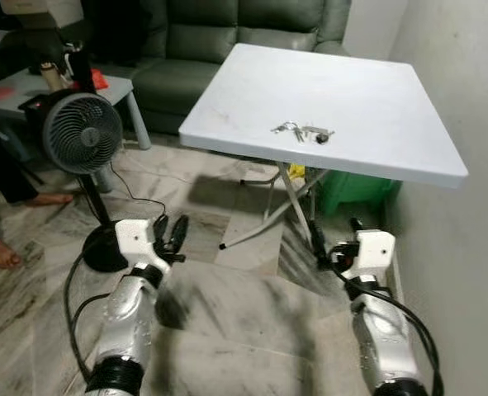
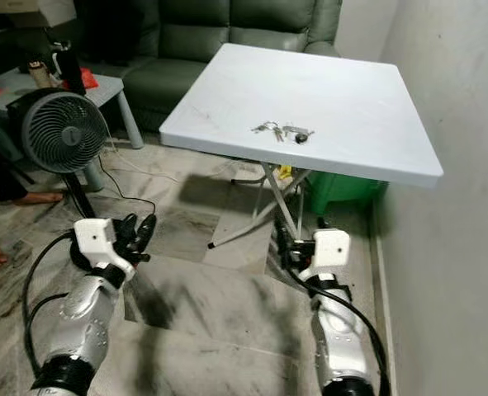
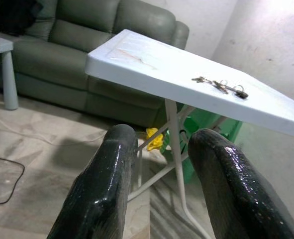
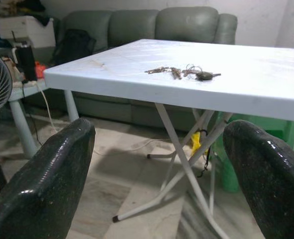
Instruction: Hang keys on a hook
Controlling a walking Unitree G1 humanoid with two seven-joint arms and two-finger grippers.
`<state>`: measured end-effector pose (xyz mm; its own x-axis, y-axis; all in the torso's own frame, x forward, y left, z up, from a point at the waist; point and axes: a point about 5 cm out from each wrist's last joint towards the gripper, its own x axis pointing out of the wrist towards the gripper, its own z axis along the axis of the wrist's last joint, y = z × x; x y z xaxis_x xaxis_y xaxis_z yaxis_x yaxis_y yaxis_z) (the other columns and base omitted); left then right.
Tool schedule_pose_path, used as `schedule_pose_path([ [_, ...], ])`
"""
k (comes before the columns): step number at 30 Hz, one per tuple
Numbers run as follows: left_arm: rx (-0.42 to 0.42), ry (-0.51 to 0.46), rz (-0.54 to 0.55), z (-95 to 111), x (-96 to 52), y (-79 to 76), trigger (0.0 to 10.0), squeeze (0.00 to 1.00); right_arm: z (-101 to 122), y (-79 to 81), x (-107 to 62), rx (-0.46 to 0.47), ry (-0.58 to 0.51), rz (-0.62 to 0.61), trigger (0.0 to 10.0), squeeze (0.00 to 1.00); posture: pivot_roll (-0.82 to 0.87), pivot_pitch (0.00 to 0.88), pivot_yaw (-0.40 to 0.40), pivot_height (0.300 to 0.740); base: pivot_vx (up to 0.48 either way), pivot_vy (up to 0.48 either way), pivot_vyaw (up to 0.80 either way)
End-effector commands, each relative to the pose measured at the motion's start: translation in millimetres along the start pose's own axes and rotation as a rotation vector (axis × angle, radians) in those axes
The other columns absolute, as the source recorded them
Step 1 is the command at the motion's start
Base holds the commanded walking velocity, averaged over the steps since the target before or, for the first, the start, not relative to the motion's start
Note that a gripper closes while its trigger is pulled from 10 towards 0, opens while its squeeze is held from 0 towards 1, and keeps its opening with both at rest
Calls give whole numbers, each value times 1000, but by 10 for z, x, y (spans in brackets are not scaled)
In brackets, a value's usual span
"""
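Note:
A bunch of keys (image 1: 301,130) lies on the white folding table (image 1: 392,91), near its front edge; it also shows on the tabletop in both wrist views (image 3: 221,84) (image 4: 184,72). Both arms are held low in front of me, just above table height and short of the table. My left gripper (image 1: 171,224) is open and holds nothing; its fingers (image 3: 112,164) point toward the table's left corner. My right gripper (image 1: 334,231) hangs just before the table's front edge with its fingers (image 4: 62,164) spread wide and nothing between them.
A standing fan (image 1: 80,132) with a floor cable is at the left. A green sofa (image 1: 210,33) stands behind the table, with a small grey side table (image 1: 29,82) at far left. A person's bare foot (image 1: 0,254) shows at the left edge. A green bin (image 1: 355,190) sits under the table. A wall (image 1: 466,82) runs along the right.

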<state>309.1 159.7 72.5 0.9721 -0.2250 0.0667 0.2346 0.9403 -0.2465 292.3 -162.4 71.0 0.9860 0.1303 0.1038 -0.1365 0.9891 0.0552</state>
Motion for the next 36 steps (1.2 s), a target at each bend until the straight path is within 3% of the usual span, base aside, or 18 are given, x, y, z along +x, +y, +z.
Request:
schedule_pose_path([
  [1, 9, -9, 2, 64, 23, 11, 10000, 0, 39, 24, 18, 2, -7, 9, 10000, 0, -41, 0, -20, 740, 0, 398, 0],
  [19, 29, -1, -3, 107, 44, -10, 10000, 0, 78, 25, 4, -9, 0, 22, 10000, 0, -35, 0, -22, 740, 0, 416, 0],
  [21, 80, 55, 40, 45, 50, 20, 10000, 0, 77, 32, 6, -8, 2, 26, 10000, 0, -31, 0, -23, 740, 0, 0, 0],
  [25, 56, 88, 61, 8, 52, 28, 10000, 0, 61, 56, -6, -8, 9, 34, 10000, 0, -29, 0, -24, 740, 0, 0, 0],
  [36, 81, 94, 24, 10, 62, -33, 10000, 0, 51, 68, -11, -20, 20, 46, 10000, 0, -24, 0, -26, 740, 82, 0, 0],
])
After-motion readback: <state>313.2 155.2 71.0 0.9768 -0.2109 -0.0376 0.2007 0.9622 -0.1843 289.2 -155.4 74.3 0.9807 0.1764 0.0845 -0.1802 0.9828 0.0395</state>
